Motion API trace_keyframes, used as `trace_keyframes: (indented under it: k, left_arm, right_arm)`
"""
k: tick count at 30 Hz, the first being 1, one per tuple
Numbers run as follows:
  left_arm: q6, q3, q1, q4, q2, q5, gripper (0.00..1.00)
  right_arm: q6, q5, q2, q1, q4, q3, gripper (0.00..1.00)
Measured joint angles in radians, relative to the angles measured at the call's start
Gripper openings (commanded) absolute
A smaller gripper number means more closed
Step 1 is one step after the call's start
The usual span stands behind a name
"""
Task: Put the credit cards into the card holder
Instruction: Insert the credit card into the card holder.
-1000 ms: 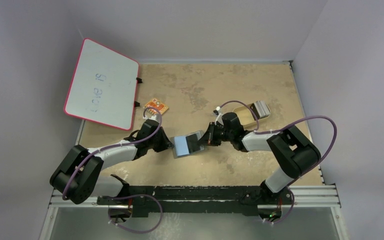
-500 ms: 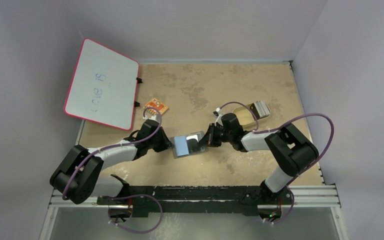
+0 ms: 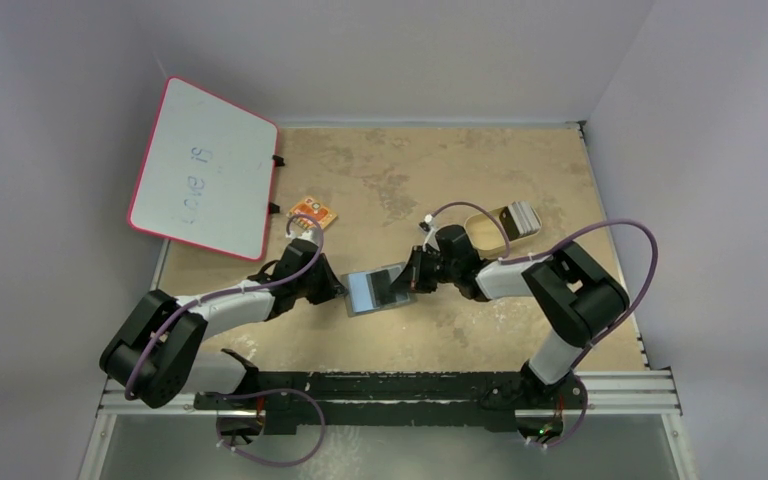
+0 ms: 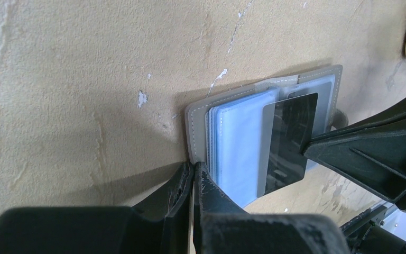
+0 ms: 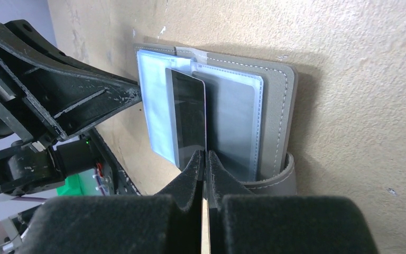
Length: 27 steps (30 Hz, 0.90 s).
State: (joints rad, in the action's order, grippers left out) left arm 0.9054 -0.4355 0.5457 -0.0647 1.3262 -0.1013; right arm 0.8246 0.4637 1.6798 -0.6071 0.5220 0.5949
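Top view. Noted a small grey fold-over card holder lying open, light-blue inside facing up, on the tan mottled tabletop. Placed between the two arms, nearer the front edge than the back wall.

Left gripper: at the holder's left edge, jaws pressed together. Left wrist view: tips touching the near corner of the holder's grey stitched cover. Unable to tell whether nipping the cover edge or only bearing on it.

Right gripper: at the holder's right side, jaws pinched on the long right-hand edge of a thin dark-grey rectangular credit card. Card lying flat over the clear plastic sleeves, about mid-holder, long sides parallel to the fold. Unable to tell whether already tucked under a sleeve lip or merely resting on top. Grey strap curling up from the holder's edge just beside the right gripper.

Elsewhere: a small stack of grey-silver credit cards in the far end of a tan oblong tray, beyond the right forearm, well apart from the holder. Red-rimmed whiteboard with faint writing propped at far left. Small orange packet flat on the tabletop near the whiteboard's right edge.
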Motion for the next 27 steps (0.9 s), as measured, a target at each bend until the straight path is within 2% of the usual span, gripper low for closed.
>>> trace_keyframes:
  k: [13, 17, 27]
  left_arm:
    - [0.0, 0.0, 0.0, -0.001, 0.0, -0.001, 0.0]
    - [0.001, 0.0, 0.0, -0.001, 0.0, -0.002, 0.0]
    - [0.002, 0.001, 0.0, -0.002, 0.0, -0.007, 0.0]
  right_arm:
    - [0.015, -0.001, 0.013, -0.019, 0.016, 0.014, 0.0]
    - [0.02, -0.002, 0.044, -0.048, 0.014, 0.044, 0.09]
    - [0.009, -0.009, 0.068, -0.082, -0.038, 0.099, 0.19]
